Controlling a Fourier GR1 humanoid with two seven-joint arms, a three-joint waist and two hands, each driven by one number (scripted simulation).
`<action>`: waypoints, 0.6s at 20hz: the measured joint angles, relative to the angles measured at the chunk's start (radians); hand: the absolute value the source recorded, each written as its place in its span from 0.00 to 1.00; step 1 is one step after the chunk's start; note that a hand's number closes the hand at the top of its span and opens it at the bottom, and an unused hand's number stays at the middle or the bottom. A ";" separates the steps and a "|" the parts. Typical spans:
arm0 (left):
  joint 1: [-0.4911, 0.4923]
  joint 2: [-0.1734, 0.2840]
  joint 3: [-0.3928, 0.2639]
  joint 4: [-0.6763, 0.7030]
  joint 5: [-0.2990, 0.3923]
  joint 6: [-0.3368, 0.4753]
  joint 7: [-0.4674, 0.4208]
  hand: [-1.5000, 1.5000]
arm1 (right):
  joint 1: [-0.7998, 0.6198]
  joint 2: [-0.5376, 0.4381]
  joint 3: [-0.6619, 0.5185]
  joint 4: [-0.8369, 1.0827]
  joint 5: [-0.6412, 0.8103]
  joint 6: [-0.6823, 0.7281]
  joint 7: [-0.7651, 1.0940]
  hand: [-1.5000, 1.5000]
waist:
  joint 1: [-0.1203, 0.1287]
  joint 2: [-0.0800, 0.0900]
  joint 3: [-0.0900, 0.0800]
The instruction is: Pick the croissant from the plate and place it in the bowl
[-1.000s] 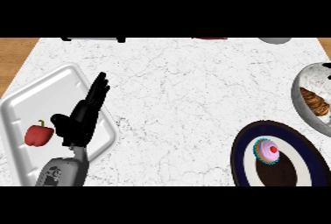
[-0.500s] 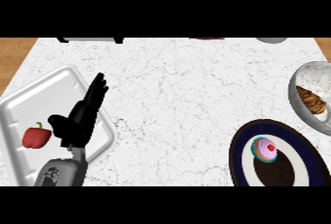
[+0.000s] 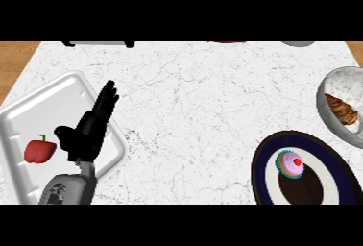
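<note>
Croissant (image 3: 342, 109) is already lying inside the bowl (image 3: 330, 85) at the worktop's (image 3: 205, 96) right edge, long axis running diagonally, not on the plate (image 3: 266, 158), which is carrying a cupcake (image 3: 291, 164); left hand (image 3: 89, 129) is resting open, fingers straight, holding nothing, over the tray (image 3: 42, 96), far left of it; right hand isn't showing

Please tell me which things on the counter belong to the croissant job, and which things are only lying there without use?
Belong to the job:
croissant, already lying in the bowl
bowl at the right edge
plate, dark-rimmed, lower right
left hand, open, resting over the tray

Only lying about:
cupcake on the plate
red pepper on the tray
white tray at the left
</note>
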 measured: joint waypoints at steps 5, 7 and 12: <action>0.005 -0.012 -0.011 -0.009 -0.010 0.012 0.003 0.50 | 0.028 -0.029 -0.011 0.002 -0.041 0.066 0.044 0.00 | 0.000 0.000 0.002; 0.004 -0.013 -0.011 -0.007 -0.009 0.012 0.002 0.50 | 0.042 -0.032 -0.011 -0.009 -0.055 0.084 0.055 0.00 | -0.001 0.001 0.003; 0.024 -0.016 -0.020 -0.024 -0.011 0.010 0.006 0.50 | 0.094 -0.041 -0.006 -0.047 -0.081 0.102 0.061 0.00 | -0.003 0.000 0.005</action>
